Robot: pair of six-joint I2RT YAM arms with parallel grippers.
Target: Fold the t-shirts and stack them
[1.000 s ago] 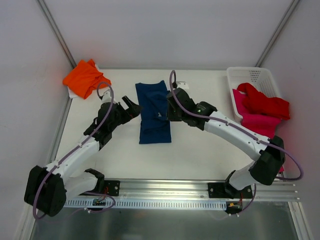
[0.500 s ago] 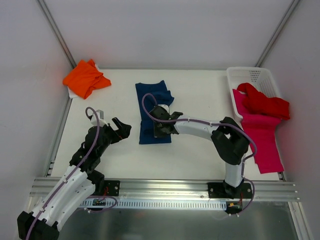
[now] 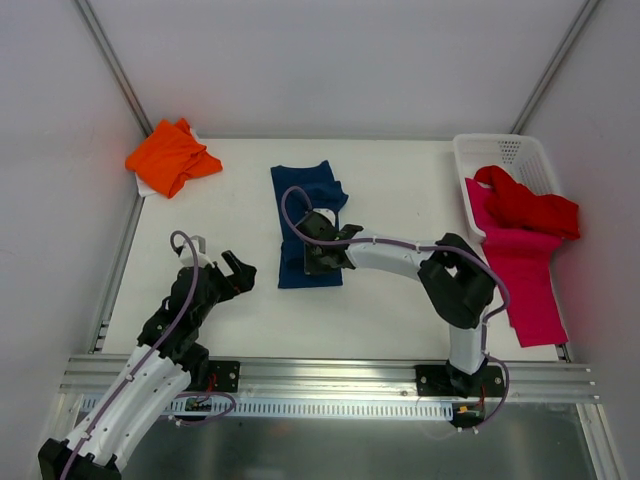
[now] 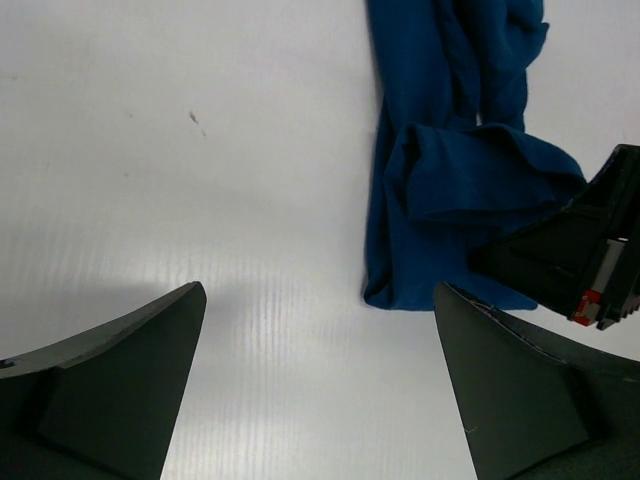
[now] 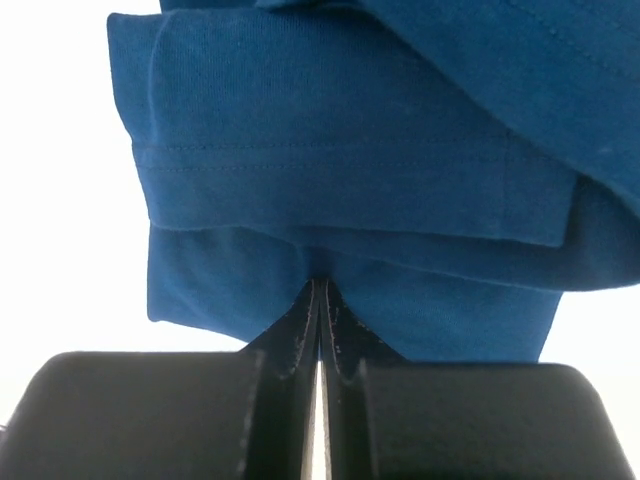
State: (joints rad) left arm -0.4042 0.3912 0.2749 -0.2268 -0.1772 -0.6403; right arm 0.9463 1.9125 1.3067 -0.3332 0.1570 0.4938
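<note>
Right wrist view: jaws pinch the navy t-shirt (image 5: 350,180), mostly cropped.

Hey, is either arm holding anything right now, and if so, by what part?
The right gripper pinches the navy blue t-shirt at its near folded edge, jaws shut on the cloth. The left gripper is open, holding nothing.

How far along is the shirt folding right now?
Done: the orange shirt folded and stacked on a white one. In hand: the blue shirt lies folded into a narrow strip, the right gripper pinching its near edge; the left gripper is open beside it. Left: the red shirt, pink shirt lie unfolded.
</note>
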